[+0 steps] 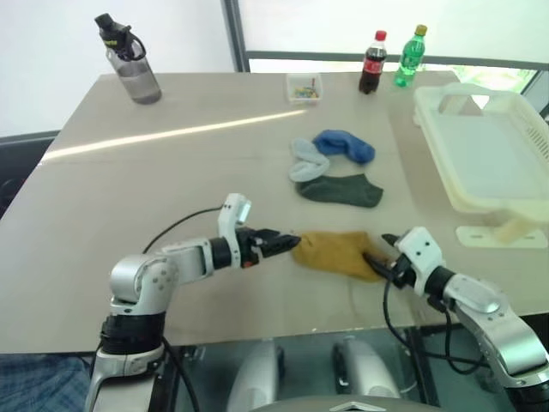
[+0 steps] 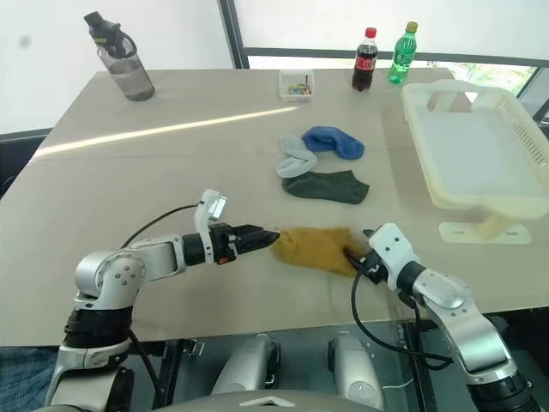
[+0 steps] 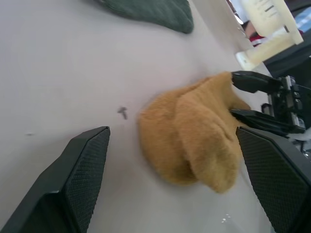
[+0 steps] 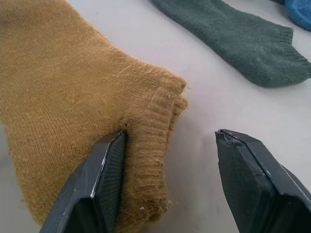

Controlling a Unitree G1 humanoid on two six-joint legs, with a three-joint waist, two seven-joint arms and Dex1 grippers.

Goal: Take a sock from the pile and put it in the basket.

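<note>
The bench (image 1: 129,223) carries the cream basket (image 1: 523,154) at its far right edge. The pile (image 1: 334,167) of blue, grey and dark green socks lies mid-bench, left of the basket. Nearer lies the mustard sock (image 1: 339,253), flat on the bench between both claws. The left claw (image 1: 287,244) stands wide open at the sock's left end, gripping nothing. The right claw (image 1: 377,253) is open too, one finger (image 4: 99,187) against the sock's cuff, not clamped.
</note>
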